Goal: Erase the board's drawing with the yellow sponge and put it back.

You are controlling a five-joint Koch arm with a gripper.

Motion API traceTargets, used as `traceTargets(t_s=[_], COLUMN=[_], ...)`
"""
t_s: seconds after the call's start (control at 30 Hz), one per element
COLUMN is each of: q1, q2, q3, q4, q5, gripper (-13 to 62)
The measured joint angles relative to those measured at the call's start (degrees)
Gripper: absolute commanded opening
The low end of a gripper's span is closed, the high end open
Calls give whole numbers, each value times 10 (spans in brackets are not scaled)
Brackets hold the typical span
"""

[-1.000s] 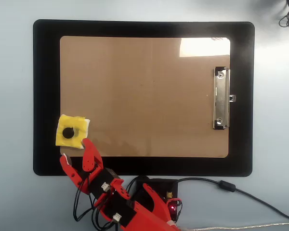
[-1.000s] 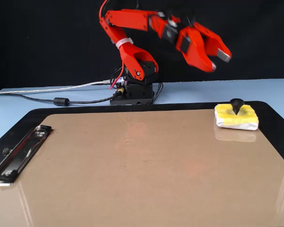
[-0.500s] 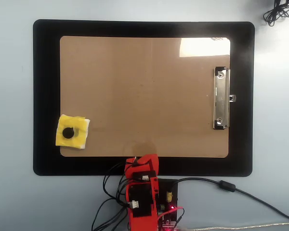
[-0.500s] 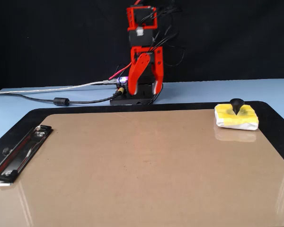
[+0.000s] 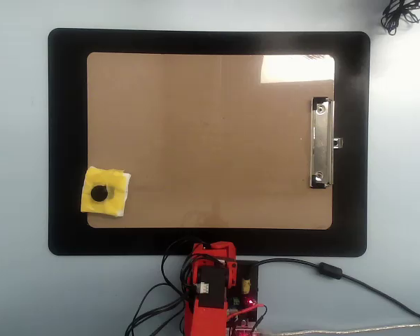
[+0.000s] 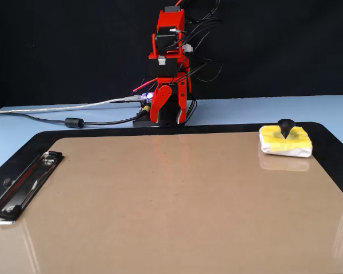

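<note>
Yellow sponge (image 5: 106, 192) is what we look for first, and we find it lying flat at the lower left corner of the board (image 5: 210, 140) in the overhead view, overlapping the board's left edge so that part of it rests on the black mat (image 5: 66, 140) underneath. Its round black knob (image 5: 99, 194) sits in the middle and points up, and whitish edging shows along its right side. In the fixed view the same sponge appears at the right, near the far edge of the board, with the knob standing above it. We see the board lying lengthwise on the mat, its brown face bare and glossy, with a bright patch of reflected light near the upper right corner in the overhead view; we cannot make out any drawn line on it in either view. The silver metal clip (image 5: 321, 143) lies at the right short edge in the overhead view. Nothing else rests on the board or mat. Our red arm (image 6: 170, 68) stands folded upright on its base just off the mat's near long edge, well apart from the sponge. Its gripper (image 6: 172, 105) hangs down by the base, touching and holding nothing, and we cannot tell how far its jaws are parted. Cables (image 6: 74, 121) trail away from the base across the pale blue table (image 5: 21, 294).
</note>
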Motion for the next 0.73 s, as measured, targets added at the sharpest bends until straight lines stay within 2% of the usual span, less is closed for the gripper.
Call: traceTargets(t_s=[0.17,0.73], q1=[60,63], q2=[0,0], q3=[10,10], q4=[18,19], q5=[-1,-1], gripper=[340,343])
